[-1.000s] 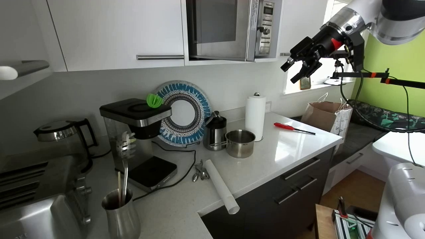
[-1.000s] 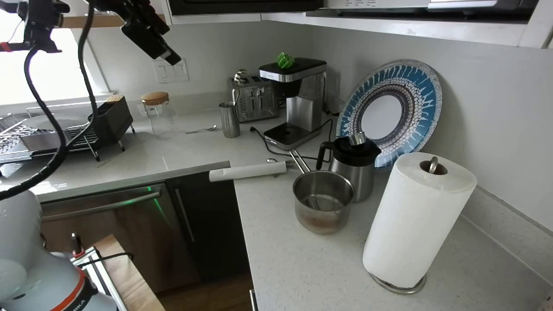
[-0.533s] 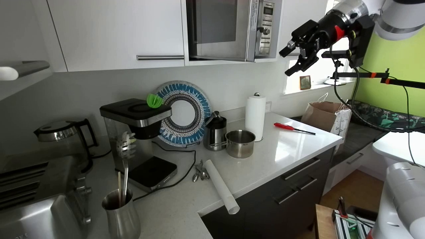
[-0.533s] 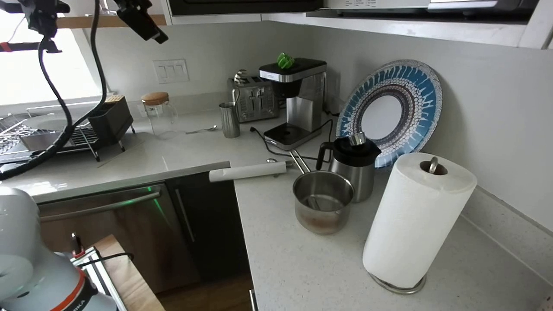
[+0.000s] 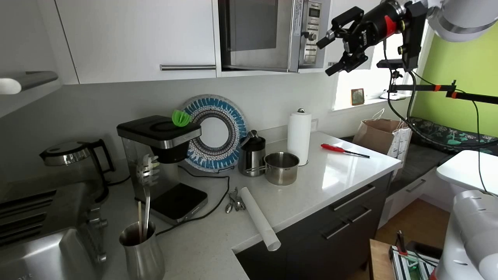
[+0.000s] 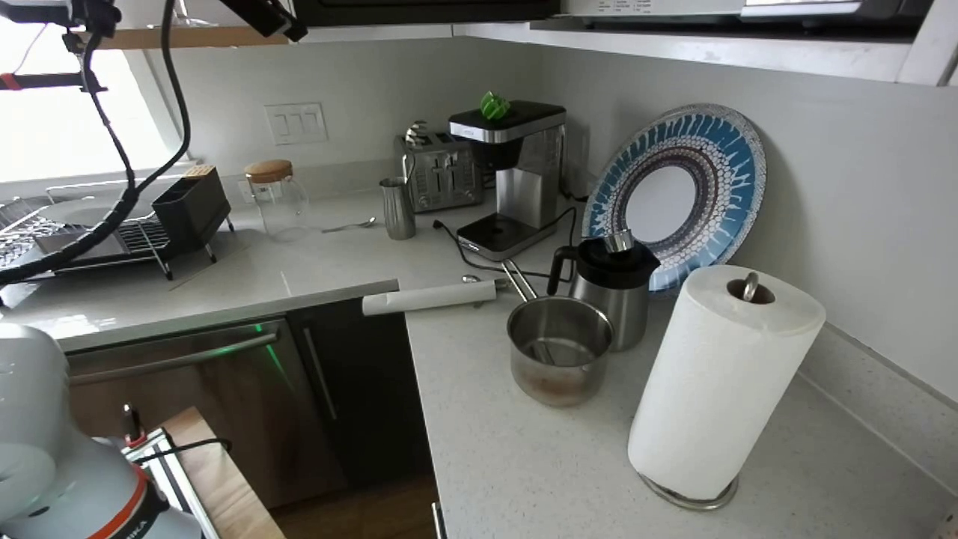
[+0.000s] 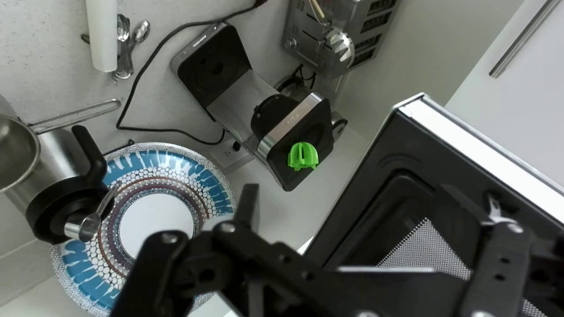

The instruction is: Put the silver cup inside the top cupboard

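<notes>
My gripper is open and empty, up in front of the microwave's control side. Its spread fingers also show in the wrist view; only a fingertip shows at the top of an exterior view. A steel pot with a long handle stands upright on the counter, well below. A tall steel cup holds utensils. I cannot tell which is the silver cup. The narrow white top cupboard right of the microwave is shut and partly hidden behind my gripper.
The microwave door is ajar, close to my fingers. A wide white cabinet is left of it. Below are a paper towel roll, carafe, patterned plate, coffee maker and red screwdriver.
My gripper has risen and moved left towards the microwave, its fingers looking wider apart. It has moved up, almost out of an exterior view. The things on the counter have not moved.
</notes>
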